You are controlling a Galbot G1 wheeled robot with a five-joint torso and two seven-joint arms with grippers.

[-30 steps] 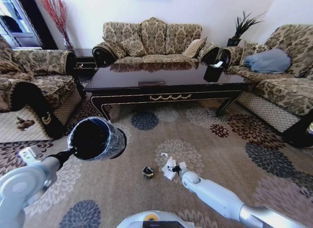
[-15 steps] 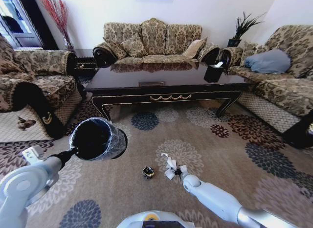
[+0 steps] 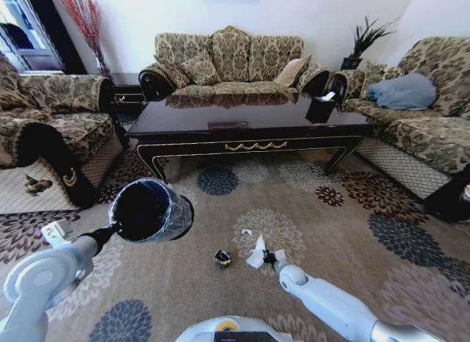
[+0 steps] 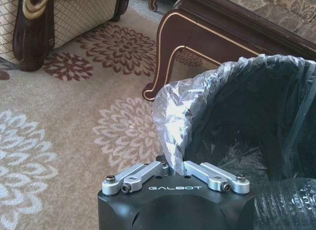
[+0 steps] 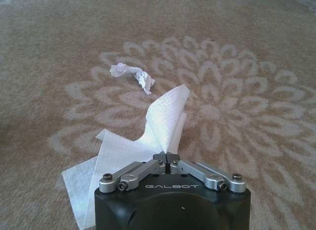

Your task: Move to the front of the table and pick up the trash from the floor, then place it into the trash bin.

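The right end effector [image 5: 167, 156] pinches a white tissue [image 5: 163, 116] low over the carpet [image 3: 352, 232] near the table [image 3: 242, 122], while the left end effector [image 4: 173, 166] grips the liner of the raised trash bin [image 3: 150, 210], left of it.

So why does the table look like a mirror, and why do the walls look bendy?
In the head view, the table has a glossy dark top that reflects the sofa behind it, and the wide lens curves the room's edges. In the left wrist view, daylight shines on the trash bin liner's crinkles. In the right wrist view, the tissue looks bright white.
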